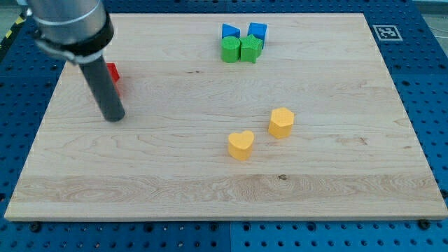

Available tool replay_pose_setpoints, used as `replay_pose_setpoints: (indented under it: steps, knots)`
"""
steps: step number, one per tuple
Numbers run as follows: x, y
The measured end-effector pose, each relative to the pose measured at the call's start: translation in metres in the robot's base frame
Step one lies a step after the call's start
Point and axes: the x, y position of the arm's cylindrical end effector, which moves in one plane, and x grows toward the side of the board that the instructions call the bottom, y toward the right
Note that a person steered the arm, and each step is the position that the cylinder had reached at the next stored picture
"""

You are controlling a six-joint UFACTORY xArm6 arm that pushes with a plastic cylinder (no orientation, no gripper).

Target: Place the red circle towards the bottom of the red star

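A red block shows only as a small piece at the view's upper left, mostly hidden behind my rod, so I cannot tell its shape. A second red block shows in part just below it, also behind my rod. My tip rests on the board just below those red pieces, apart from the other blocks.
Two blue blocks and two green blocks cluster at the view's top centre. A yellow heart and a yellow hexagon lie right of centre. The wooden board sits on a blue perforated table.
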Motion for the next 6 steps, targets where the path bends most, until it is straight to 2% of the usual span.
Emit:
replay_pose_setpoints:
  steps: [2, 4, 5, 6]
  knots:
    - [0.03, 0.005]
    - [0.051, 0.092]
    - [0.081, 0.127]
    - [0.086, 0.167]
